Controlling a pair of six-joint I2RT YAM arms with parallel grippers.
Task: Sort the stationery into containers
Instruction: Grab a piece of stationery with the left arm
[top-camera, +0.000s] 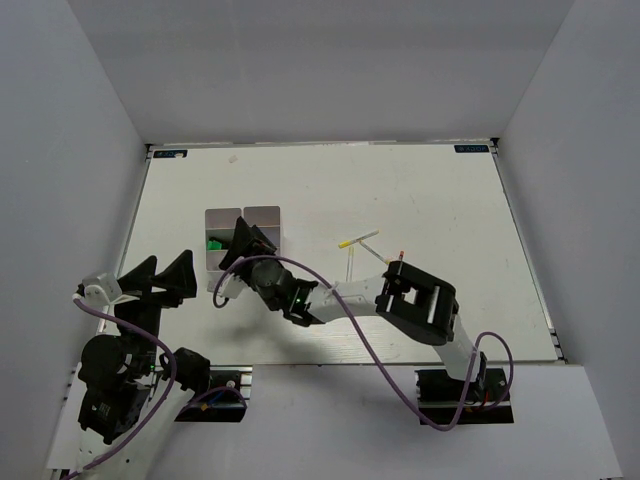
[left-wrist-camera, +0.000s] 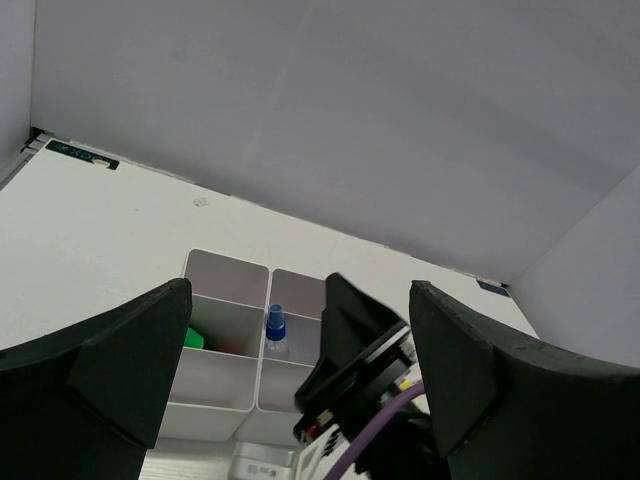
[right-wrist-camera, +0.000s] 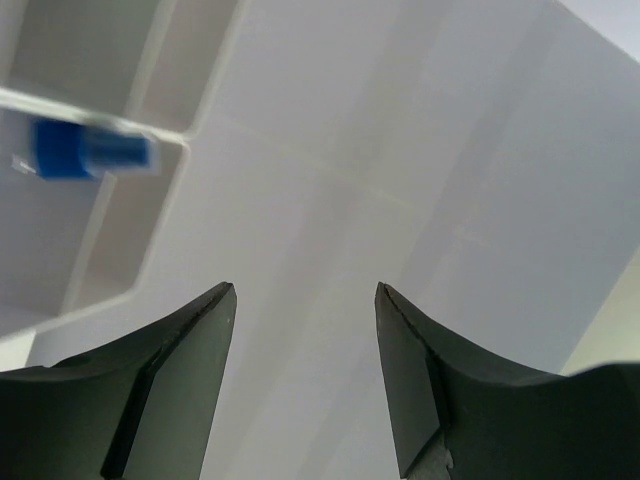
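The white divided tray (top-camera: 218, 218) sits left of the table's middle. A clear blue-capped tube (right-wrist-camera: 85, 152) lies in one of its compartments, and it also shows as the blue-capped tube (left-wrist-camera: 275, 330) in the left wrist view. A green cap (left-wrist-camera: 193, 338) shows in the neighbouring compartment. My right gripper (top-camera: 250, 238) hovers over the tray's right side, open, with nothing between its fingers (right-wrist-camera: 190, 340). My left gripper (top-camera: 163, 270) stands wide open and empty, just left of the tray. Thin white pens (top-camera: 358, 240) lie on the table to the right of the tray.
A red-tipped pen (top-camera: 397, 258) lies beside the right arm's elbow. The right arm's purple cable (top-camera: 350, 330) loops low over the table's near edge. White walls enclose the table on three sides.
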